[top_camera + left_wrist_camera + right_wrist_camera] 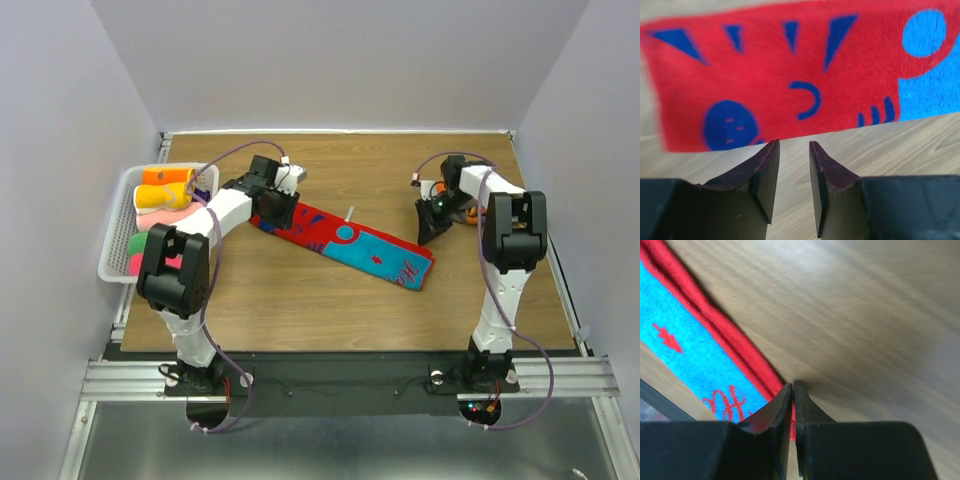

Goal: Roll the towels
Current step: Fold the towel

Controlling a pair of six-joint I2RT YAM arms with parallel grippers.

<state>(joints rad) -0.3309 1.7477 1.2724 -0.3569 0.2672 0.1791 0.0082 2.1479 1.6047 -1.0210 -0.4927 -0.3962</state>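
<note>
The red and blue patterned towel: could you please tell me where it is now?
In the top view the patterned towel lies flat and diagonal mid-table, between the left gripper and right gripper, right of the white basket.

Lab: walled test table, aluminium rails

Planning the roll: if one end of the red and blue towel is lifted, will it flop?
Probably floppy: the red and blue towel lies thin and flat against the table. Likely light; its fuzzy weave should grip rather than slip.
</note>
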